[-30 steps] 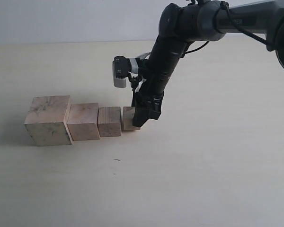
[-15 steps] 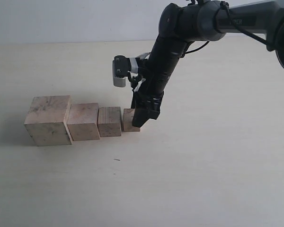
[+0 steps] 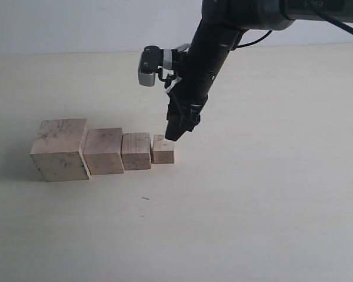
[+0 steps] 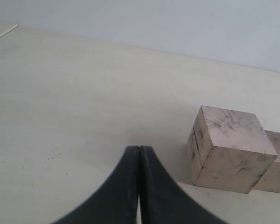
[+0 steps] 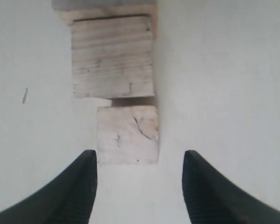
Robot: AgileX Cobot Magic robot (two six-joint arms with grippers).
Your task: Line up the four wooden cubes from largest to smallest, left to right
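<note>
- Up off the row has come the right tool (image 3: 175, 134); a second ago its tips were down around the smallest cube (image 3: 163, 149), and now they hang just above that cube's far right corner, clear of it.
- Its dark fingers (image 5: 79, 186) are spread wide with nothing between them. From the right wrist camera the smallest cube shows in the gap below them, touching neither one.
- All four blocks sit on the pale table (image 3: 253, 205), left of the middle, none of them shifted since the earlier frames.
- They run in one line, left to right: the largest cube (image 3: 60, 150), the second cube (image 3: 104, 151), the third cube (image 3: 136, 151), then the smallest cube at the right end.
- Each block stands flat and upright, close to its neighbour. Between the third and the smallest the right wrist camera shows a narrow gap, so those two do not quite touch.
- Their fronts are not flush: each smaller block sits a little further back than the one to its left.
- Over by the big end, the left tool (image 4: 139, 148) shows only from its own wrist camera. Its two black fingers are pressed together, gripping nothing.
- It sits high over bare table, near the largest cube but apart from it, with an edge of the second cube just behind.
</note>
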